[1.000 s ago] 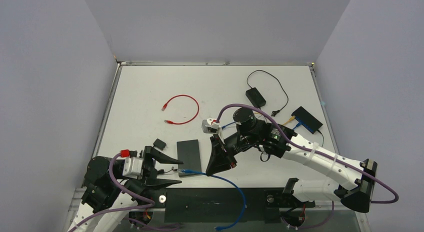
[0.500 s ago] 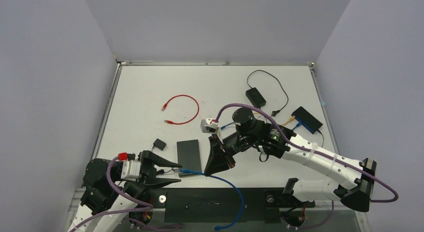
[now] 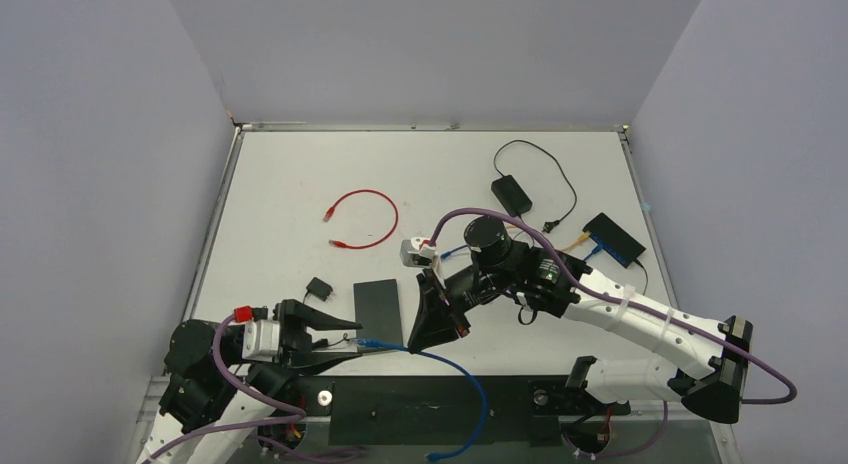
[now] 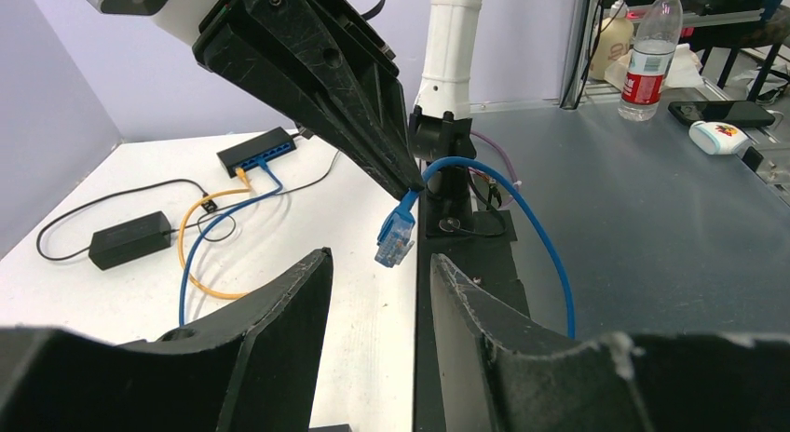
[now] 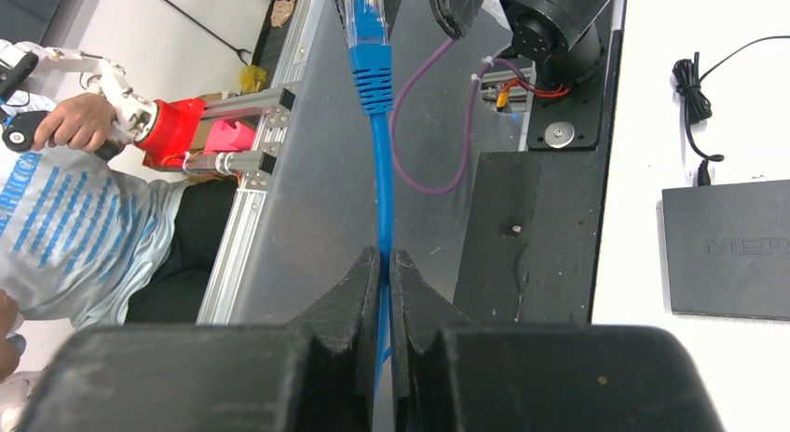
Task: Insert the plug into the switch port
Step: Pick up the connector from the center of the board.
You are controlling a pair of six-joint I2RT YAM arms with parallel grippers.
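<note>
Left wrist: left gripper (image 4: 380, 258), narrowed but still empty, lines up on the plug (image 4: 395, 238) whose cable (image 5: 382, 190) the right gripper (image 5: 385, 264) clenches, probably readying a regrasp.

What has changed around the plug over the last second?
The left gripper narrowed its jaws and its wrist eased slightly back toward the base. The blue plug hangs just beyond its fingertips, unclamped. Nothing was taken or released. Unchanged: the right gripper shut on the blue cable behind the plug, the black switch, the red cable.
</note>
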